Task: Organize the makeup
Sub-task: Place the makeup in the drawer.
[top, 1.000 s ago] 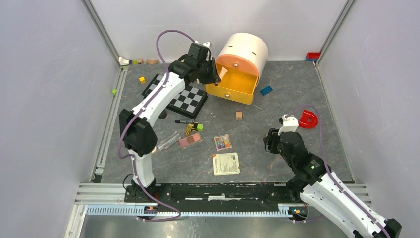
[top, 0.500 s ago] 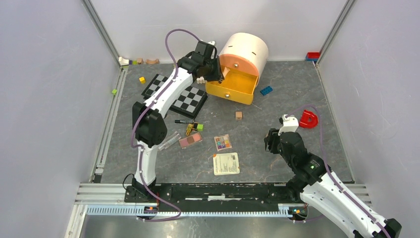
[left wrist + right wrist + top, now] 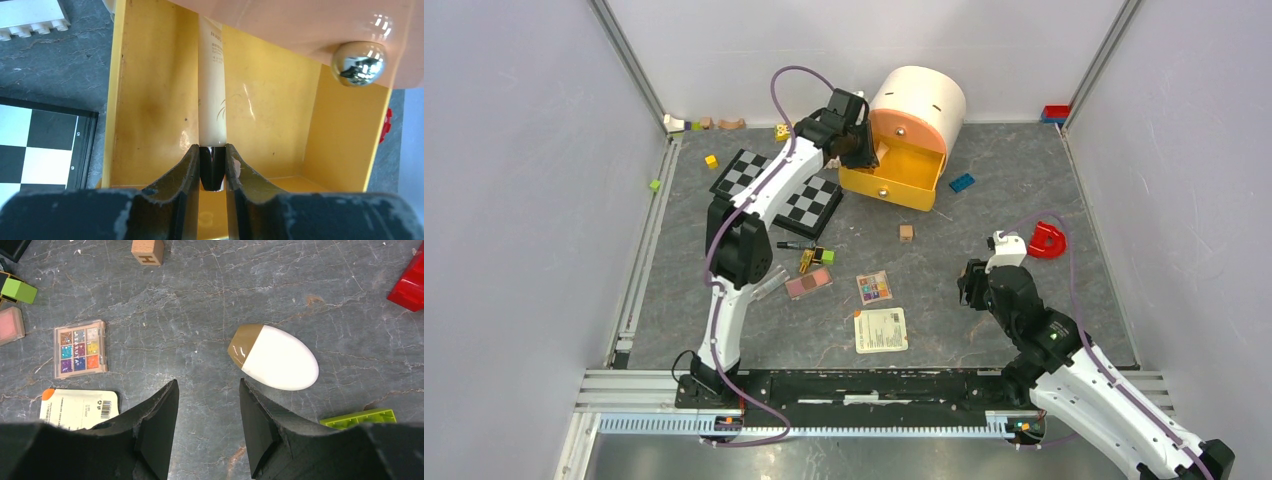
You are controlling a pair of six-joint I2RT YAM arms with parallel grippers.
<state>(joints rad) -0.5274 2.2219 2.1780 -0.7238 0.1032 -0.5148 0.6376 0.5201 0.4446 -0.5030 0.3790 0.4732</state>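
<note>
Tube (image 3: 212,100), cream with a black cap, is clamped by that cap in the left gripper (image 3: 212,156) at the far side of the worktop (image 3: 200,290). Its long axis runs straight out from the gripper into the open yellow drawer (image 3: 150,100), so a release should leave it inside. The right gripper (image 3: 207,390) stands open and empty. The white egg-shaped bottle (image 3: 277,357) lies just to its right, nearer this arm.

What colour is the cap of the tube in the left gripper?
Black cap, cream tube; left wrist view shows it best.
</note>
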